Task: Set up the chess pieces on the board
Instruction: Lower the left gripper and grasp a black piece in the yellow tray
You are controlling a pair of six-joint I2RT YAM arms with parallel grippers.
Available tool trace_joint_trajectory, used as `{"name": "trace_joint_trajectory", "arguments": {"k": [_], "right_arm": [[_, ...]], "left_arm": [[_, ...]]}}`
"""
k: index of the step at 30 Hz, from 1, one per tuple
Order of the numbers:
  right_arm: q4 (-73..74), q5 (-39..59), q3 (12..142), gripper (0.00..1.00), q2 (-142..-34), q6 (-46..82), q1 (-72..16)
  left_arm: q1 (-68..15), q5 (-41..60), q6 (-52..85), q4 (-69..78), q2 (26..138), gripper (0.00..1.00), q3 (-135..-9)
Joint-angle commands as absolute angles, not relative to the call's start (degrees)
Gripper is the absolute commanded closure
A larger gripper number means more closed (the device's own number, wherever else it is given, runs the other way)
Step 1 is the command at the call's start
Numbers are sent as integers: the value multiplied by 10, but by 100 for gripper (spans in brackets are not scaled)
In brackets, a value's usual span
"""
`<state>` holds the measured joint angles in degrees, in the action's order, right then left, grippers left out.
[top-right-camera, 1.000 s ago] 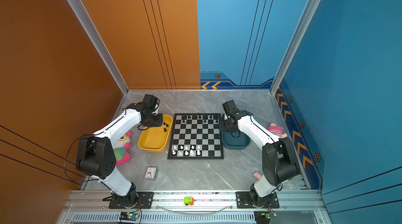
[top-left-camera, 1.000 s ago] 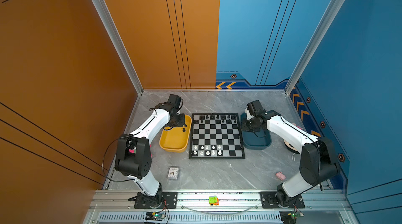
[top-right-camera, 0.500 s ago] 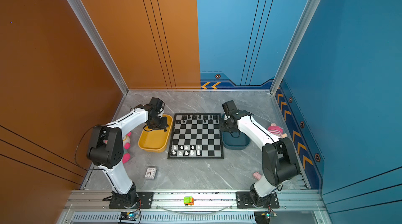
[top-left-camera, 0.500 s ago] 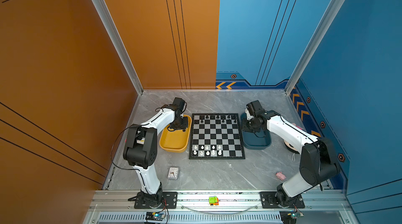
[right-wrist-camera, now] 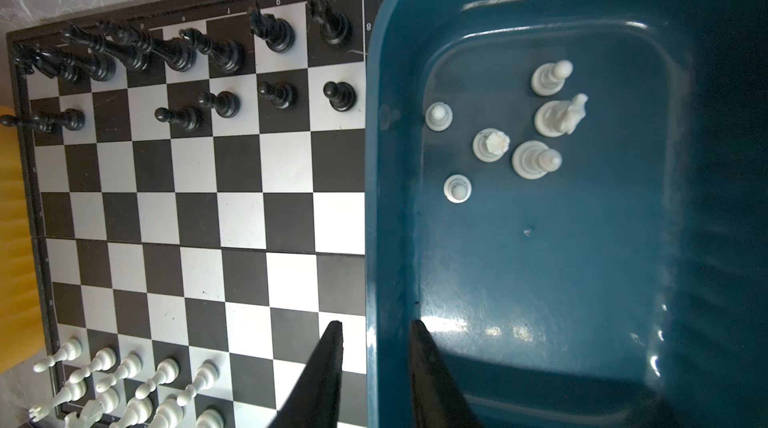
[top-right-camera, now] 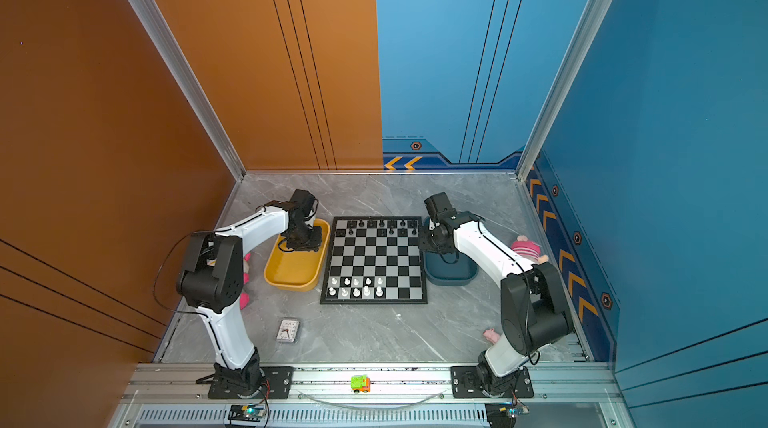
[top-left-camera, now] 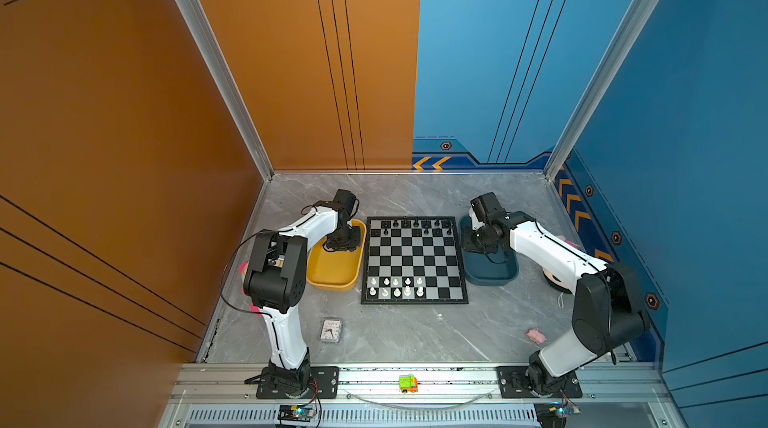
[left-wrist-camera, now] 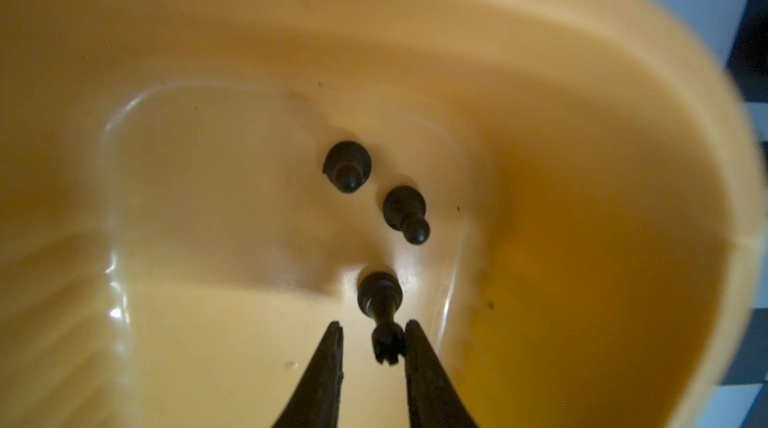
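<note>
Over the last second the left arm has swung its elbow in towards the oblong yellow plastic tray [top-left-camera: 332, 276] and lowered the left gripper [left-wrist-camera: 372, 325] into the tray's far end. Its jaws are spread and narrowing slightly. In the left wrist view 1 finger touches the notched head of a tall glossy black chess piece [left-wrist-camera: 380, 291] standing on the tray floor, while the other finger stands clear of it. 2 black pawns [left-wrist-camera: 347, 166] stand just beyond.

The right gripper [right-wrist-camera: 375, 324] has not moved. Its jaws are apart and empty over the rim of the dark teal plastic tray [right-wrist-camera: 582, 280], where 6 white pieces [right-wrist-camera: 490, 145] wait.

The flat black-and-silver chessboard [top-left-camera: 415, 259] lies between the trays, with black pieces [top-left-camera: 415, 224] on its far rows and white ones [top-left-camera: 397, 286] on its near rows, both sets incomplete. The pickup of the next black piece appears to be starting.
</note>
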<state>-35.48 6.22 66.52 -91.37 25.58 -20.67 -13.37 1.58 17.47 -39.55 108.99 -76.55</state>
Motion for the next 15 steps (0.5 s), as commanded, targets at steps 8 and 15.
{"name": "trace_joint_trajectory", "arguments": {"k": [8,15], "right_arm": [[-367,50,649,70,-891,262,-200],[-367,50,648,69,-889,262,-198]], "left_arm": [[-139,14,173,-397,1110,76,-794],[-139,15,171,-398,1119,79,-801]]}}
